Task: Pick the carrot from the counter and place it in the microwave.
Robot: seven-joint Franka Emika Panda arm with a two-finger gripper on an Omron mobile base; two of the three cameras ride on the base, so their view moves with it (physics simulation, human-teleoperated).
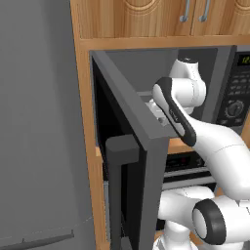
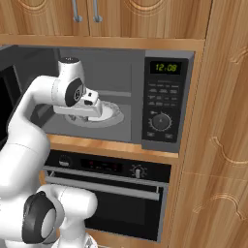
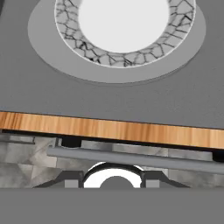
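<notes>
"Are the fingers [image 2: 93, 103] in the microwave [image 2: 112, 68] now?"

"Yes. The arm [image 2: 34, 111] reaches in past the open door [image 1: 128, 110], and the fingers hang over the near side of the white plate [image 2: 114, 113]. They look spread, not pressed together."

"And the carrot, where is it compared with them?"

"This I cannot tell. Looking along the hand, the plate [image 3: 87, 52] has nothing orange on it, so I think the carrot is not put down yet."

"So the step is the placing. How should it be done well?"

"I would go a little deeper, because the middle of the plate lies further in than the fingers. The front edge of the microwave is just below the hand, and a carrot let go there could roll out. Then go low over the plate, let go only when close to it, and come straight back, keeping away from the door."
</notes>
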